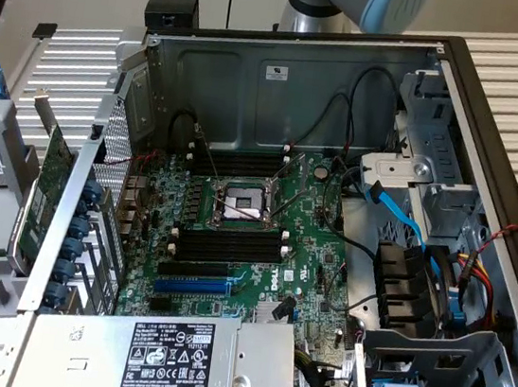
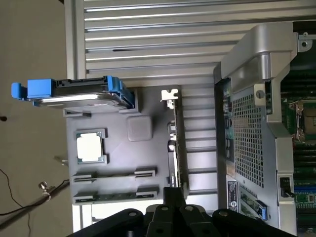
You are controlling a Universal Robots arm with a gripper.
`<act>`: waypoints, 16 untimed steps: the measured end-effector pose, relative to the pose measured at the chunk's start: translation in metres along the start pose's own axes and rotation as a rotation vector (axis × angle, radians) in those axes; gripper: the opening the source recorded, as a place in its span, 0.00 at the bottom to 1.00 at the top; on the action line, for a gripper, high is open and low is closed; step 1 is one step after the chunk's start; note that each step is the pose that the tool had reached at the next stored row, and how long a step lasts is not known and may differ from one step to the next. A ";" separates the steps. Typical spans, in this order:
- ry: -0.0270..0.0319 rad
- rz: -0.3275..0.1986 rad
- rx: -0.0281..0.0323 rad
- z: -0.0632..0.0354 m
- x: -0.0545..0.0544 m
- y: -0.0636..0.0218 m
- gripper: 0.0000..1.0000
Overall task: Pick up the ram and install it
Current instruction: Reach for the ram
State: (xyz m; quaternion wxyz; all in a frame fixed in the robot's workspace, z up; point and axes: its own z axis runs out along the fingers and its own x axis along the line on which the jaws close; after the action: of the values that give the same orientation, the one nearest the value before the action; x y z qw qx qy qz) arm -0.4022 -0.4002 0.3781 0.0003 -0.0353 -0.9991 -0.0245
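Observation:
The ram [image 2: 116,195] is a long, thin, dark green stick lying in a holder of the grey parts tray [image 2: 113,148], outside the computer case. My gripper [image 2: 173,193] hangs high above the tray, near the standing green expansion card [image 2: 177,143]. Its black fingers are shut together with nothing between them. It is well apart from the ram. Inside the open case [image 1: 294,74], the motherboard [image 1: 313,258] shows black memory slots [image 1: 233,245] on both sides of the CPU socket [image 1: 238,205].
The tray also holds a hard drive in a blue caddy [image 2: 74,91] and a CPU chip [image 2: 90,147]. The case's perforated rear wall [image 2: 247,128] stands between tray and motherboard. Cables and a drive cage [image 1: 436,370] crowd the exterior view's right.

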 end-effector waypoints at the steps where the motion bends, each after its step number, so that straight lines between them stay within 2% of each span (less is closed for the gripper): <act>1: 0.0026 0.000 0.0002 0.0006 0.004 -0.0003 0.10; 5: 0.0064 0.000 0.0005 0.0034 0.023 -0.0018 0.10; 16: 0.0090 -0.002 0.0011 0.0070 0.070 -0.0053 0.10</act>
State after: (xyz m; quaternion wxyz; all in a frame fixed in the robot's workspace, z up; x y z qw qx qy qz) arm -0.4724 -0.4002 0.3710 0.0048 -0.0344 -0.9991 -0.0241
